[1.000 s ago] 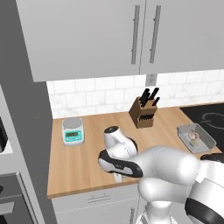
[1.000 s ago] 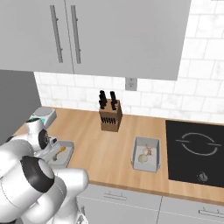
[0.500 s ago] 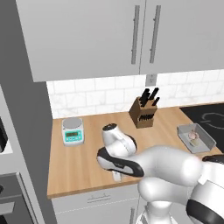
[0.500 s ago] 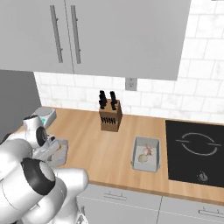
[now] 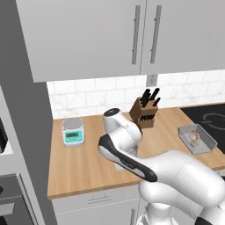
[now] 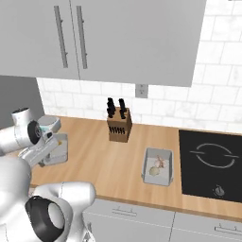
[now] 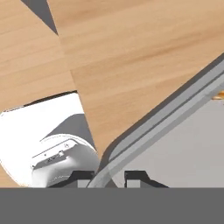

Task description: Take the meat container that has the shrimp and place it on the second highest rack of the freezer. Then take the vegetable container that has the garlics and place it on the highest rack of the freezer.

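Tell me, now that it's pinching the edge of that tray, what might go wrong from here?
The gripper grips the meat container by a thin stretch of rim near one corner, so the tray may tilt or slip when lifted. If it tips, the shrimp could slide out. The scale stands close behind the arm, and the knife block is nearby; a wide swing toward the freezer might knock either.

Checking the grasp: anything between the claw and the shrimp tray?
Nothing visible. The claw straddles the shrimp tray at its rim, one tip on each side, with bare counter beside it.
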### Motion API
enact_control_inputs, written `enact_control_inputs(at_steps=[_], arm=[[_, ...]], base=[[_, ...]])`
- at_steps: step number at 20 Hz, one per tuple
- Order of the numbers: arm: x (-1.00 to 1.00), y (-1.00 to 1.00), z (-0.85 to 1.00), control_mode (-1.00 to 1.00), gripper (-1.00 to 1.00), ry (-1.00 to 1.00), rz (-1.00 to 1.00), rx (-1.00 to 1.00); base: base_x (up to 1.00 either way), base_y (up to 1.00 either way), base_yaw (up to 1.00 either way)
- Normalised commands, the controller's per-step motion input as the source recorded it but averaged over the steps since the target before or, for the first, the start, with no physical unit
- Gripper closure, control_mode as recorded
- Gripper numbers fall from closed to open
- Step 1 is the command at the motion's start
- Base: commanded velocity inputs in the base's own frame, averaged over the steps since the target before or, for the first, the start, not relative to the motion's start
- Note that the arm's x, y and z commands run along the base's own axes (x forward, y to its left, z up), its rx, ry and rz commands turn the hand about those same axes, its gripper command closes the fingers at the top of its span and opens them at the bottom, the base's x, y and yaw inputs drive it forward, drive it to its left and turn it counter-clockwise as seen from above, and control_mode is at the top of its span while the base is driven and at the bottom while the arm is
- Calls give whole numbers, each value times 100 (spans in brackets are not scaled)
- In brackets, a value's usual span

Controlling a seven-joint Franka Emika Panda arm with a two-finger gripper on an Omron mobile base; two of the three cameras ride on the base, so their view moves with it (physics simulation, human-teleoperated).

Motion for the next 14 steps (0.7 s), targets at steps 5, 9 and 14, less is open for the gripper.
enact_control_inputs(at_steps=[5, 9, 14], arm=[[-25, -13, 100, -100, 100, -5, 0, 0], [-30, -30, 100, -100, 100, -12, -13, 7], [-49, -11, 75, -100, 100, -9, -28, 11]], base=[[0, 0, 0], [0, 0, 0], [0, 0, 0]])
